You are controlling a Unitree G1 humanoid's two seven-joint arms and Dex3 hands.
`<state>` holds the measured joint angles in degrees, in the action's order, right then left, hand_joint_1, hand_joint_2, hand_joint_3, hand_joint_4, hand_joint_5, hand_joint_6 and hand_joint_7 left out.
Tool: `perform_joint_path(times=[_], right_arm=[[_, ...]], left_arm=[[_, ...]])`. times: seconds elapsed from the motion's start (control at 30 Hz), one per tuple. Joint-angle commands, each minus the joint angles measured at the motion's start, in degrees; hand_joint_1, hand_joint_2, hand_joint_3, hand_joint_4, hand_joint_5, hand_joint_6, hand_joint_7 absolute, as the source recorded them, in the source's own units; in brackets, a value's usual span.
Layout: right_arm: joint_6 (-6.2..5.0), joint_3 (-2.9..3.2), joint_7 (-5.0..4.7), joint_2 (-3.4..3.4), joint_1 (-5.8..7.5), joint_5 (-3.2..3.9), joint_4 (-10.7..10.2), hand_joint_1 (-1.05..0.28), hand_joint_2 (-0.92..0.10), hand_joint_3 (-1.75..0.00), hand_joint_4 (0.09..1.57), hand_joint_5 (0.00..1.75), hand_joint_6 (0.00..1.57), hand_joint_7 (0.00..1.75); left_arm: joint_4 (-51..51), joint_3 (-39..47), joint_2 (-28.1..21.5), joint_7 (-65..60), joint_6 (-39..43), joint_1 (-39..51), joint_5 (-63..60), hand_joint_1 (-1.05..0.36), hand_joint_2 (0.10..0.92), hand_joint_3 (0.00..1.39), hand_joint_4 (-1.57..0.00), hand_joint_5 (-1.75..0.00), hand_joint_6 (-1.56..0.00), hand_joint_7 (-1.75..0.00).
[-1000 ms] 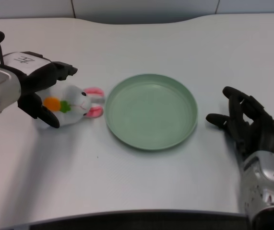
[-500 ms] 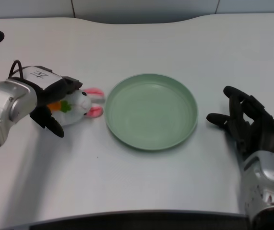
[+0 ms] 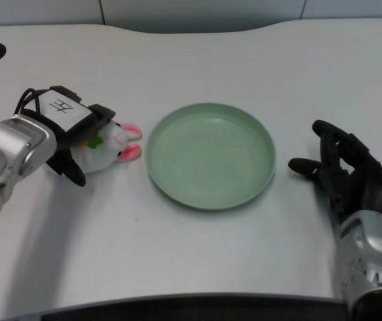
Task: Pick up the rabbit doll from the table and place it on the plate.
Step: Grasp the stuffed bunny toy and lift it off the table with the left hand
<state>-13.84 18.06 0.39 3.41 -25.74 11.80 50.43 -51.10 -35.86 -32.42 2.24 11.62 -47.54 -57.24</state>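
Left hand (image 3: 70, 134) sits over the rabbit doll (image 3: 114, 142) at frame left, fingers (image 3: 101, 112) still open around it on the counter (image 3: 197, 261), just left of the green plate (image 3: 211, 155).

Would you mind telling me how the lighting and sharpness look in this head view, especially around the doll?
Head view: even, soft light, with faint shadows under the plate and the left hand; the white table looks slightly washed out, so the white doll blends into it; edges are mildly soft, with no strong glare.
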Motion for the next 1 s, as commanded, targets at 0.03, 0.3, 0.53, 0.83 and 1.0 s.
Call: perform_joint_path(times=[0.03,0.3,0.53,0.83,1.0], right_arm=[[1.0,0.13,-0.13,-0.13,-0.09,0.71,-0.35,-0.31,-0.92,-0.32,0.74,1.02,0.69,0.43],[0.36,-0.03,0.12,-0.19,0.11,0.73,-0.39,-0.31,-0.92,-0.31,0.72,1.02,0.69,0.43],[0.71,-0.12,-0.31,-0.17,0.12,0.64,-0.55,-0.31,-0.92,-0.3,0.71,1.01,0.69,0.42],[1.09,-0.31,-0.35,-0.28,0.58,0.78,-1.47,-0.3,-0.92,-0.32,0.7,1.02,0.69,0.41],[1.4,-0.38,-0.7,-0.37,0.78,0.7,-1.98,-0.3,-0.92,-0.33,0.72,1.03,0.69,0.41]], left_arm=[[-1.98,-0.29,0.43,-0.64,-0.81,-1.98,0.05,-0.96,0.904,0.0,-0.18,-0.12,-0.22,-0.02],[-7.44,0.19,2.12,-2.4,-1.9,-5.15,1.51,-0.89,0.898,0.0,-0.29,-0.16,-0.31,-0.04],[-10.02,0.57,3.34,-3.2,-1.29,-6.45,3.81,-0.82,0.906,0.0,-0.42,-0.18,-0.44,-0.06],[-12.55,0.39,5.81,-1.52,-2.23,-7.6,6.2,-0.76,0.901,0.0,-0.49,-0.2,-0.59,-0.06],[-13.13,0.65,6.61,0.76,-3.61,-7.96,7.08,-0.76,0.884,0.0,-0.49,-0.2,-0.59,-0.04]])
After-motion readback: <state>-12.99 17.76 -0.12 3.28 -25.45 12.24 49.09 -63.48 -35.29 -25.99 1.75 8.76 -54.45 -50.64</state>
